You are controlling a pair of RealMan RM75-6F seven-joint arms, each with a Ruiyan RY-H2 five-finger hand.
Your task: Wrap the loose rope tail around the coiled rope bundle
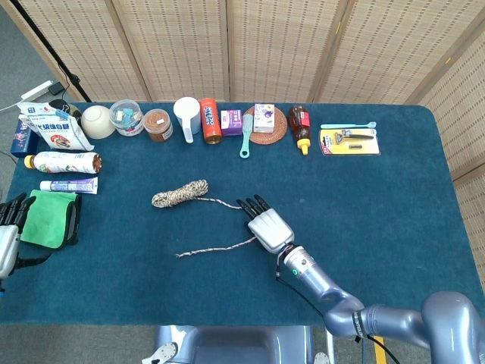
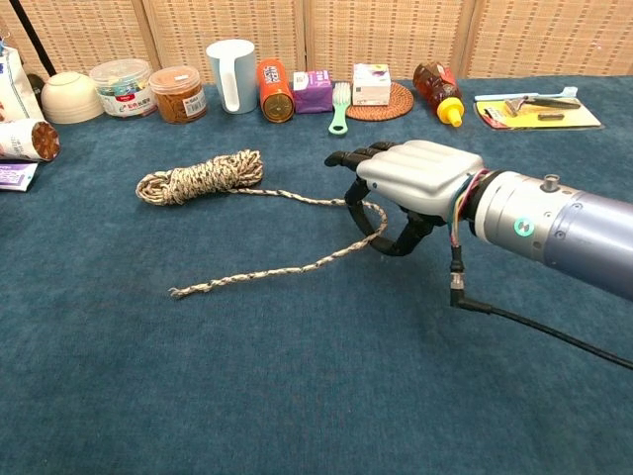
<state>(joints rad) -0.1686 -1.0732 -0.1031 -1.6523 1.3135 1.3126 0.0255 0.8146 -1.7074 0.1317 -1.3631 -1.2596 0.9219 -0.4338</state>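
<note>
The coiled rope bundle (image 1: 179, 193) (image 2: 201, 176) lies on the blue table left of centre. Its loose tail (image 1: 216, 246) (image 2: 267, 269) runs right from the coil, bends under my right hand, and comes back left to a free end. My right hand (image 1: 267, 224) (image 2: 410, 178) hovers palm down over that bend, fingers stretched toward the coil and thumb curled beneath beside the rope; the rope is caught between thumb and finger. At the table's left edge my left hand (image 1: 7, 227) hovers with its fingers apart, holding nothing.
A green cloth (image 1: 49, 216) lies next to the left hand. Along the far edge stand a bowl (image 1: 97, 121), a white cup (image 1: 187, 115), an orange can (image 1: 211, 121), a brush (image 1: 246, 136), a sauce bottle (image 1: 301, 125) and a razor pack (image 1: 348, 141).
</note>
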